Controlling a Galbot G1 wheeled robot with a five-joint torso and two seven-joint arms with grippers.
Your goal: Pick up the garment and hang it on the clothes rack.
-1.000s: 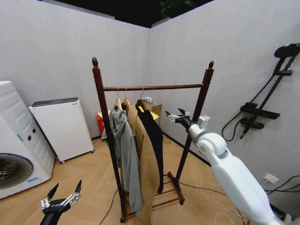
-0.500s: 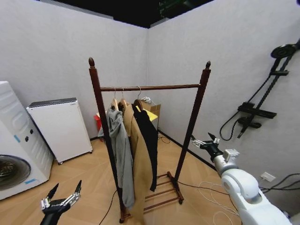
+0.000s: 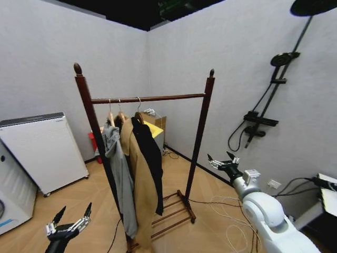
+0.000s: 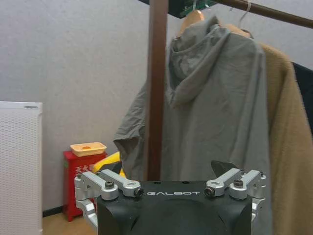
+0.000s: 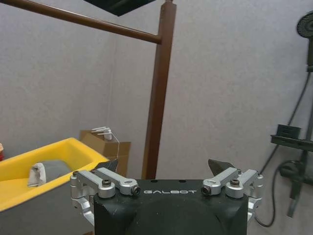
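Observation:
The garment, a black jacket, hangs by its hanger from the top rail of the clothes rack, beside a tan coat and a grey hooded top. My right gripper is open and holds nothing, low and to the right of the rack's right upright. In the right wrist view the right gripper faces that upright of the clothes rack. My left gripper is open and low in front of the rack's left end. In the left wrist view the left gripper faces the grey hooded top; a sliver of the garment shows.
A white appliance stands against the left wall, with a red box by it. Behind the rack are a yellow bin and a cardboard box. A shower fixture hangs on the right wall. Cables lie on the floor.
The camera has turned, so the whole scene sits further left. My right gripper has dropped from hanger height beside the right upright to well below the rail. The left gripper has not moved.

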